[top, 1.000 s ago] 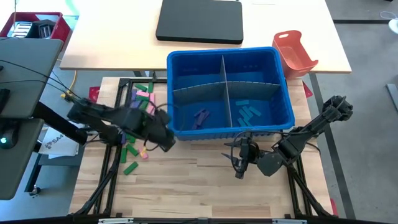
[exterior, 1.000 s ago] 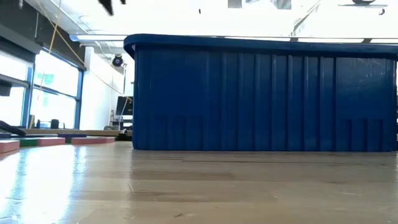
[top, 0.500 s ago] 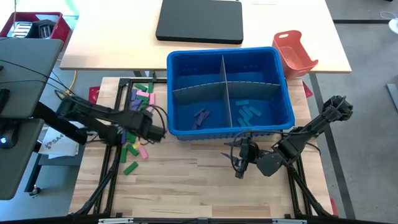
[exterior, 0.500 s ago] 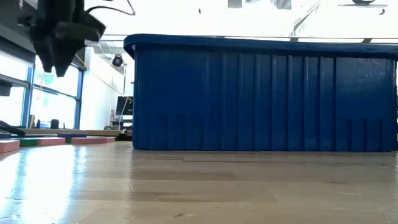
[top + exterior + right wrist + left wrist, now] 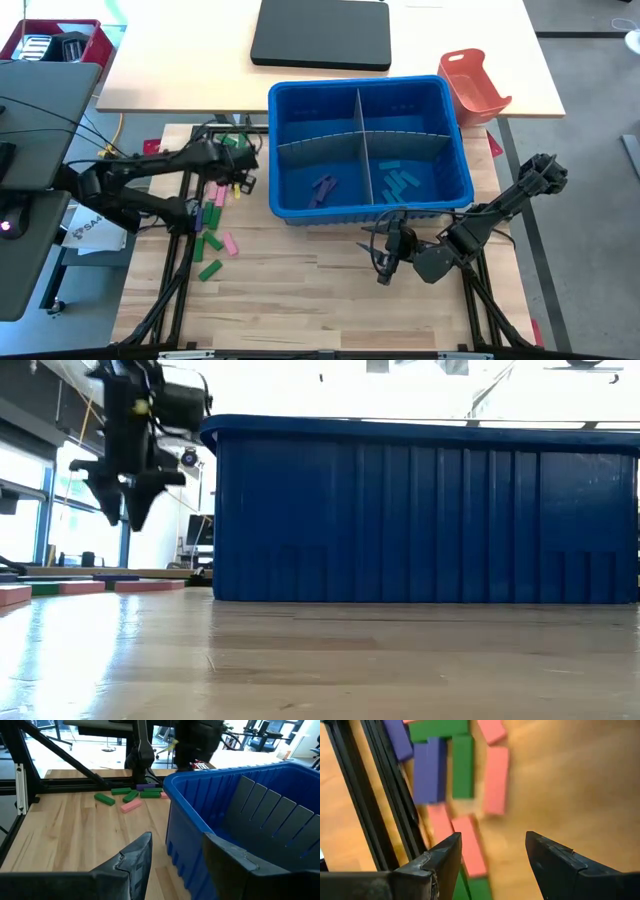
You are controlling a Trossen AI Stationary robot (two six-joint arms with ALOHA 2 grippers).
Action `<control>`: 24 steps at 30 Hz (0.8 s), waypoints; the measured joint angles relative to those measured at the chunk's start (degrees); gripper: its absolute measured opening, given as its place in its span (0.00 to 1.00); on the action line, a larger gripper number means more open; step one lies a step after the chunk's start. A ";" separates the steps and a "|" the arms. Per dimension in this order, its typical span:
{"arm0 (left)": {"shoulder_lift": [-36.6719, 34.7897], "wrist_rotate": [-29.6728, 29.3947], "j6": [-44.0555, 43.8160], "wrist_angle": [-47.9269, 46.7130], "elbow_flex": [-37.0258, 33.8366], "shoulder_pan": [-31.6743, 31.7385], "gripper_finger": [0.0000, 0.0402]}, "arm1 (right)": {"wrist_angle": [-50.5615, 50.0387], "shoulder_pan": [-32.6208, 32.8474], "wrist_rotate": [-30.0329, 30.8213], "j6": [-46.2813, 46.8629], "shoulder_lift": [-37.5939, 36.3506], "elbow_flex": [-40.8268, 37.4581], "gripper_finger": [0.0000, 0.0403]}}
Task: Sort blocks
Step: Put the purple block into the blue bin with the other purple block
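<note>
Green, pink and purple blocks (image 5: 216, 215) lie flat in a loose scatter on the counter (image 5: 300, 290), left of the blue bin (image 5: 455, 155). Inside it, purple blocks (image 5: 322, 188) fill one compartment and blue blocks (image 5: 403, 180) the next.

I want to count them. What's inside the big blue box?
The blue box holds purple blocks in one near part, blue blocks beside them. The far parts look empty; corners under the walls stay hidden.

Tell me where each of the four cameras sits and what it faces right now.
High: overhead, straight down on the blue bin; both arms show.
Low: tabletop level, facing the bin's wall; left gripper hangs beside it.
Left wrist: above loose blocks, open fingers in frame.
Right wrist: near the table, open fingers in frame.
Shared: blocks.
</note>
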 joint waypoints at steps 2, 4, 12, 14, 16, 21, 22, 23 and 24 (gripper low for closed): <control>1.74 0.02 3.72 0.98 -0.04 4.74 0.53 | 0.01 0.00 0.00 0.00 0.00 0.00 0.42; 3.50 0.02 7.53 2.19 -0.04 9.18 0.53 | 0.02 0.00 0.00 0.00 0.00 0.00 0.42; 10.41 3.43 17.11 6.42 -0.04 20.14 0.53 | 0.02 0.00 0.00 0.44 0.00 0.00 0.42; 12.16 3.66 18.40 6.88 -0.04 21.36 0.53 | 0.01 0.00 0.00 0.53 0.00 0.00 0.42; 14.05 3.68 19.87 7.58 -0.04 22.35 0.53 | 0.00 0.00 0.00 0.99 0.00 0.00 0.42; 18.67 2.74 22.23 9.15 -0.04 24.37 0.53 | 0.00 0.00 -0.01 1.09 0.00 0.00 0.42; 19.39 2.35 22.25 9.32 -0.04 24.65 0.53 | 0.00 0.00 0.00 1.09 0.00 0.00 0.42; 19.94 2.17 22.32 9.60 -0.04 24.83 0.53 | 0.00 0.00 0.00 1.09 0.00 0.00 0.42; 20.41 2.09 22.37 9.84 0.07 25.09 0.53 | 0.00 0.00 -0.01 1.09 0.00 0.00 0.42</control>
